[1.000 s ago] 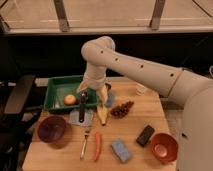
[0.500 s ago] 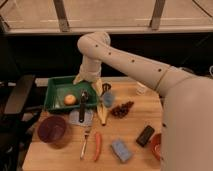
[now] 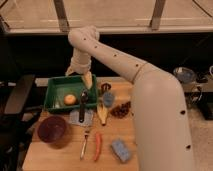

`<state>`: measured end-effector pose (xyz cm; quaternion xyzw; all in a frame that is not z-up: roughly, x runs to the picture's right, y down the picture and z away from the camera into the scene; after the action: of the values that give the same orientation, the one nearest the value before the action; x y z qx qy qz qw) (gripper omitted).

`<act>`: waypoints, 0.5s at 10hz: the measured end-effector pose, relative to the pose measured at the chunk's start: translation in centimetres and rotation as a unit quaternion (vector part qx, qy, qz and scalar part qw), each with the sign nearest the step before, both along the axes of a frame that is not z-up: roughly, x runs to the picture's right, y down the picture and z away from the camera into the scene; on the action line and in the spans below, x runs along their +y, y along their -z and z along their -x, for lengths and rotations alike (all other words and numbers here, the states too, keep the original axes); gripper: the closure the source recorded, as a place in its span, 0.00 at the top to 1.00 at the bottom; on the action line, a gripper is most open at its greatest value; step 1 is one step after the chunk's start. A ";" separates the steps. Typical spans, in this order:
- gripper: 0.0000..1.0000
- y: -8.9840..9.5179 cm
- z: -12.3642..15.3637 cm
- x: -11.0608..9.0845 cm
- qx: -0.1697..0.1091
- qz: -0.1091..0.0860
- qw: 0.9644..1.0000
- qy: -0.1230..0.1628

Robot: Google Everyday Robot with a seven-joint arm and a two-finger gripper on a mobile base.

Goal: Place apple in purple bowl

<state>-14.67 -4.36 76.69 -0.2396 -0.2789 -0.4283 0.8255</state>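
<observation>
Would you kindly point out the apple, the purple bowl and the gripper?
apple [image 3: 70, 99]: camera view, middle of the fruit, inside the green tray [image 3: 57, 89].
purple bowl [image 3: 51, 131]: camera view, bare inner floor.
gripper [image 3: 80, 75]: camera view, its tip, over the tray's back edge.

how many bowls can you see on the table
1: the purple bowl at the table's front left corner. The arm covers the right side and may hide more. The gripper hovers above the green tray.

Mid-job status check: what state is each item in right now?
Apple: loose in the green tray, not held.
Purple bowl: upright on the table, empty.
Gripper: hovering over the tray's back right corner, clear of the apple.
Carrot: lying flat beside the fork.
</observation>
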 end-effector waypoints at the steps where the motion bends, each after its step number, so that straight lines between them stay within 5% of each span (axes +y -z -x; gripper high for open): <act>1: 0.80 -0.1 1.7 -0.3 -0.002 -0.001 1.000 -0.010; 5: 0.80 0.7 3.8 -0.5 -0.007 0.004 0.999 -0.041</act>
<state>-18.50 -4.85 76.01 -0.2280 -0.2960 -0.3951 0.8392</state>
